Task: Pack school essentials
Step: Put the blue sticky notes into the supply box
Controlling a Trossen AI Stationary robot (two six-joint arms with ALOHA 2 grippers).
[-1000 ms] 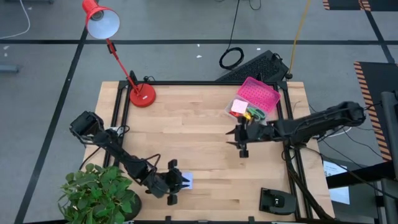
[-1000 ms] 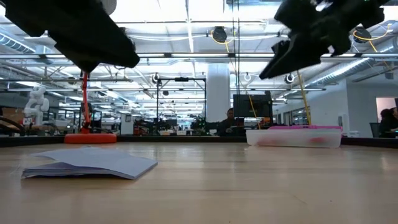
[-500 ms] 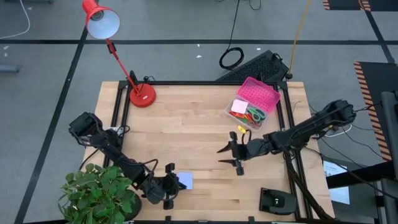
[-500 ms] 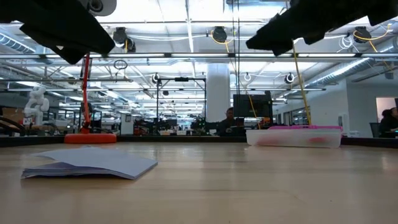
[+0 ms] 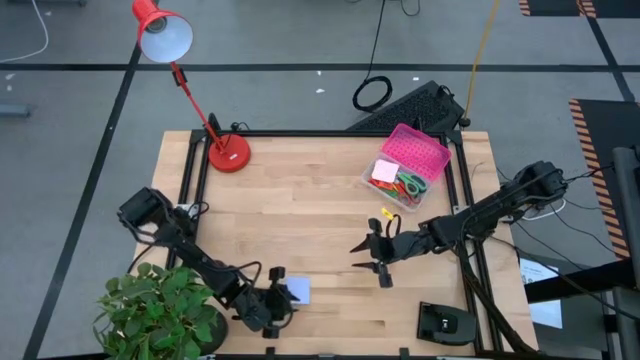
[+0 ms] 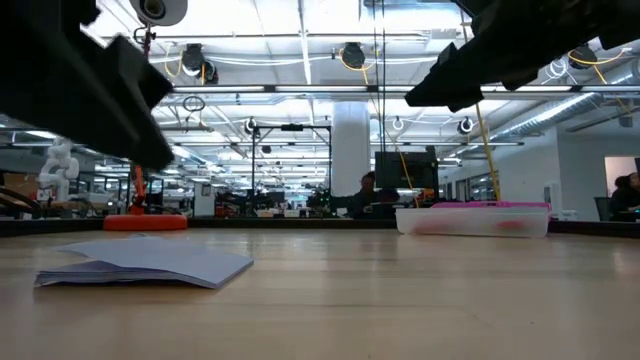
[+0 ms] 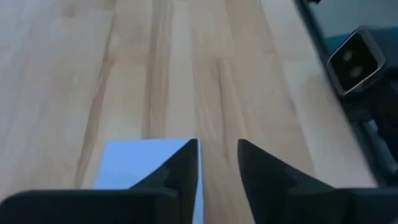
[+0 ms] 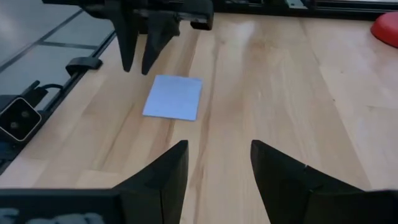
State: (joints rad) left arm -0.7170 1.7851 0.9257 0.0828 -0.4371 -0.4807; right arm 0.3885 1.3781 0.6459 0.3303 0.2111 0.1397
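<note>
The wooden table (image 5: pixel 300 200) carried everything, and the clear box with its pink lid (image 5: pixel 410 160) served as the landmark, sitting at the far right corner, presumably parked there within the right arm's reach so items could be dropped in. Inside that box lay a pink sticky-note pad (image 5: pixel 385 171) and scissors with red and green handles (image 5: pixel 408 184), already packed by the look of it; a small yellow tag on the right gripper showed just outside the box on its near side. Well away from the box, toward the near left of the table, lay the lavender sticky-note pad (image 8: pixel 173 97), flat on the wood and seemingly the piece not yet packed. The red desk lamp (image 5: pixel 190 80) stood far to the left of the box, and a potted plant (image 5: pixel 160 310) filled the near left corner, well apart from it. The right gripper (image 5: pixel 375 258) hovered above the table on the near side of the box, between box and pad, its fingers spread and empty, probably turned toward the pad as its next target. The left gripper (image 5: pixel 276 303) was raised beside the pad, farthest from the box, its fingers (image 7: pixel 186 168) parted by a narrow gap and holding nothing, likely placed there because the pad lay on its side of the table.
</note>
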